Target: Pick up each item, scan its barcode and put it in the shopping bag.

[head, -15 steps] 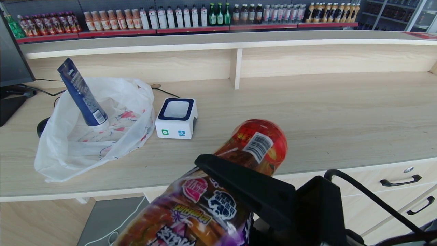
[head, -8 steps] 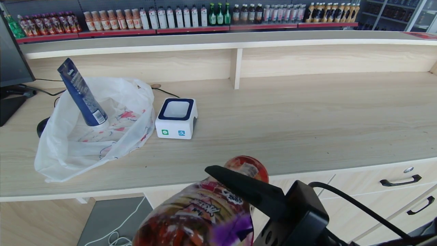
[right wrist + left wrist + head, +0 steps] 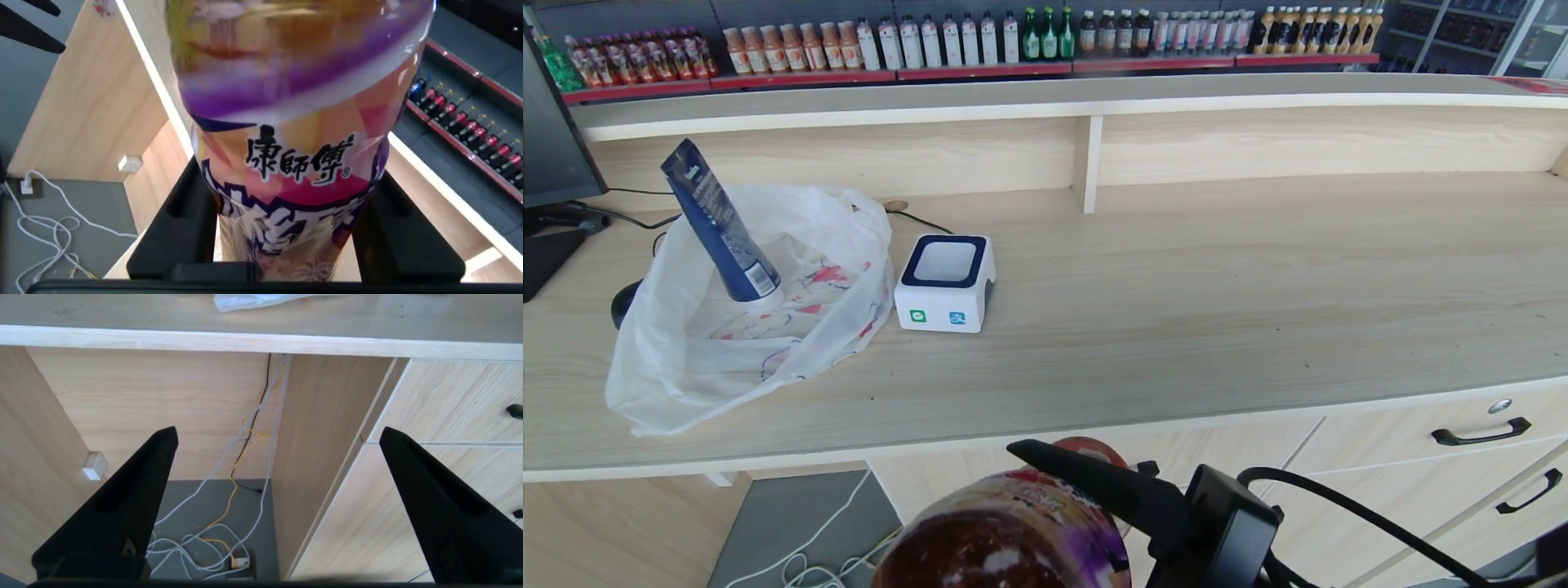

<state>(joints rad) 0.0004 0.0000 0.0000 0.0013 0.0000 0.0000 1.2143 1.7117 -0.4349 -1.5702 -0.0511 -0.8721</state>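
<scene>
Pale wood bench [image 3: 1217, 269] spans the scene. On its left lies the thin white shopping bag [image 3: 792, 327], mouth open. My right tool [image 3: 288, 233] is clamped round the middle of the drink bottle [image 3: 1013, 531], held high, nearer than the bench's near edge. I judge it full: weighty, with a smooth wrap apt to slip or twist, so a mid-body hold suits. A blue tube [image 3: 717, 220] leans inside the bag; the scanner [image 3: 946, 282] sits just right of it. My left tool [image 3: 278, 437] hangs empty, fingers apart, higher than the bench top.
</scene>
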